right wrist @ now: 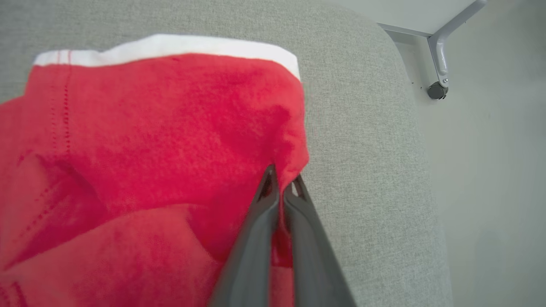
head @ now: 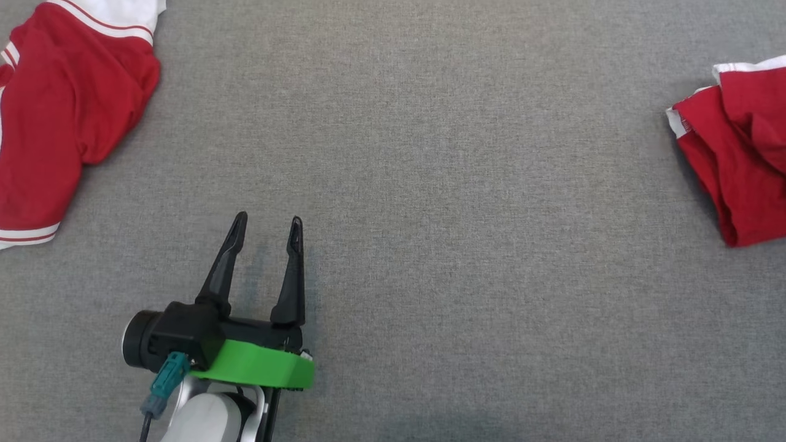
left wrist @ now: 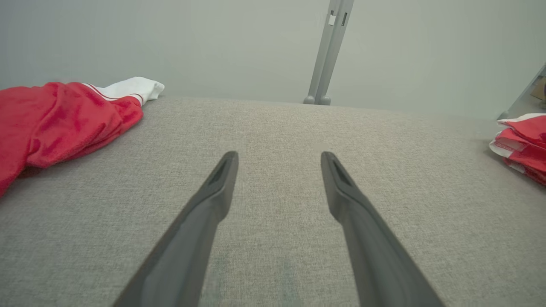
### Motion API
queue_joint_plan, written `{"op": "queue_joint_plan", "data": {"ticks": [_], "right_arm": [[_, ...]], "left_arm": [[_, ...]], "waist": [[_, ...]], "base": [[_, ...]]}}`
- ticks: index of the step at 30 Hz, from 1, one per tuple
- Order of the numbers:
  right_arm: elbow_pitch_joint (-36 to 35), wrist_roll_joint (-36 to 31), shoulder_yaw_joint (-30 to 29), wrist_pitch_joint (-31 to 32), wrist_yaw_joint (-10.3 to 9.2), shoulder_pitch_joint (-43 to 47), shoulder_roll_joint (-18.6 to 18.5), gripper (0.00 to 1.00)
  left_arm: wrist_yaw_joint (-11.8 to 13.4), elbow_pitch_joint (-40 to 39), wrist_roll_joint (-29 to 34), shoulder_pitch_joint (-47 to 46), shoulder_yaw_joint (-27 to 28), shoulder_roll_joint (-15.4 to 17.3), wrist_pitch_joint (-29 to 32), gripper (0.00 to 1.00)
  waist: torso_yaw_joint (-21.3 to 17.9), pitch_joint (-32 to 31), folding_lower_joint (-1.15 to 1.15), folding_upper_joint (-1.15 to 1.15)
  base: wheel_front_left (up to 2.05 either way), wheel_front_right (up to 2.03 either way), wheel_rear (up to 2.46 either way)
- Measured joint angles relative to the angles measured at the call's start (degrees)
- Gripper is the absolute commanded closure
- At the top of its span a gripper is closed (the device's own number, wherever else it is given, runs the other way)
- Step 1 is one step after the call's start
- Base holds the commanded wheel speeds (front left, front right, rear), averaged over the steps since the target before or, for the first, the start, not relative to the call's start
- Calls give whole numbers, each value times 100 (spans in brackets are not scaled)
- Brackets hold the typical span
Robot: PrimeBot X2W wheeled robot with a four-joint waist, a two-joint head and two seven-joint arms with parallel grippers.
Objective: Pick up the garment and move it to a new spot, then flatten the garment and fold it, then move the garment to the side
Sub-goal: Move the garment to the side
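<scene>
Dragging the garment (right wrist: 149,140) with right fingers (right wrist: 264,221) clamped on its thin 3 o'clock fold, you risk slippage; left fingers (left wrist: 213,200) apart.

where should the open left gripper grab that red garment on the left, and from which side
Take the white-striped hem at the near corner of the red garment. It lies as a thin free edge on the grey surface, closest to the left gripper, so probably come in low from the robot's right.
</scene>
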Motion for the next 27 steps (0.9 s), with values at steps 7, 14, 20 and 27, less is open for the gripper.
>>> {"op": "queue_joint_plan", "data": {"ticks": [7,14,20,27], "right_arm": [[553,-212,-118,-375,1,-199,-325,100],[815,-528,-431,-840,1,-394,-522,100],[1194,-1066,-850,-1229,2,-496,-335,0],[1436,-1634,-1272,-1696,2,-463,-171,0]], "left_arm": [[53,-94,33,92,-29,107,83,0],[119,-383,86,-73,38,204,220,0],[156,-417,104,-50,-11,221,278,0],[227,-426,67,15,68,282,278,0]], "waist": [[-44,59,0,0],[29,196,0,0],[85,333,0,0],[22,155,0,0]], "base": [[0,0,0],[0,0,0],[0,0,0],[0,0,0]]}}
